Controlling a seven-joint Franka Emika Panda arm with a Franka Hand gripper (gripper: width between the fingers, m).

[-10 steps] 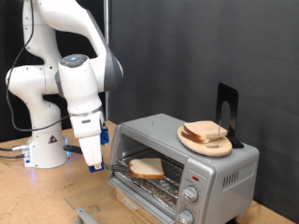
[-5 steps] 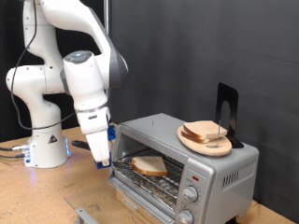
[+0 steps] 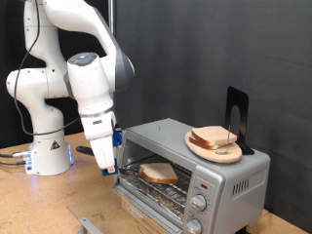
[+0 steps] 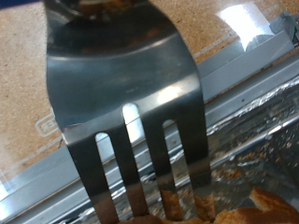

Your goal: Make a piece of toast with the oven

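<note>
Toast (image 3: 159, 174) on rack inside oven (image 3: 195, 161) — gripper (image 3: 105, 167) beside it, pinching 1 fork (image 4: 131, 103).

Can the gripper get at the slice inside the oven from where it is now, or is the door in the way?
Probably yes. The oven stands open, and the piece of toast lies exposed on its rack. The gripper hangs just beside the opening on the exterior view's left, with a metal fork reaching toward the slice.
</note>
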